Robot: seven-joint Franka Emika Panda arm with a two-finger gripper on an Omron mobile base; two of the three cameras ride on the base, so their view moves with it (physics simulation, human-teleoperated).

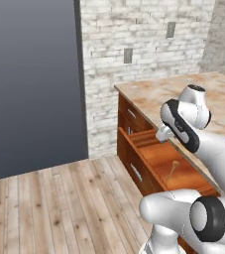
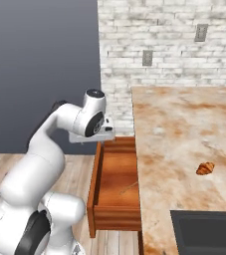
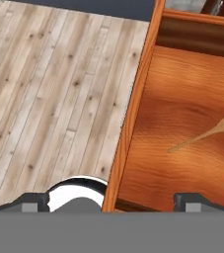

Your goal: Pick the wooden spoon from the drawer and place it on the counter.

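End effector over drawer's front edge, spoon not yet taken.

End effector (image 3: pixel 111 200) spread wide, grasping nothing, tips astride the front rim of the drawer (image 3: pixel 133 113). Wooden spoon (image 3: pixel 202 135) lies on the drawer floor toward 2 o'clock in the hand view, well apart; long axis runs 8 to 2, bowl at the 2 end. Thin, pale tan, slender handle. Worktop (image 2: pixel 184 129) beside the drawer, a croissant (image 2: pixel 205 168) on it.

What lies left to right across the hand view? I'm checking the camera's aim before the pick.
Floor → drawer front edge → wooden spoon on the drawer bottom.
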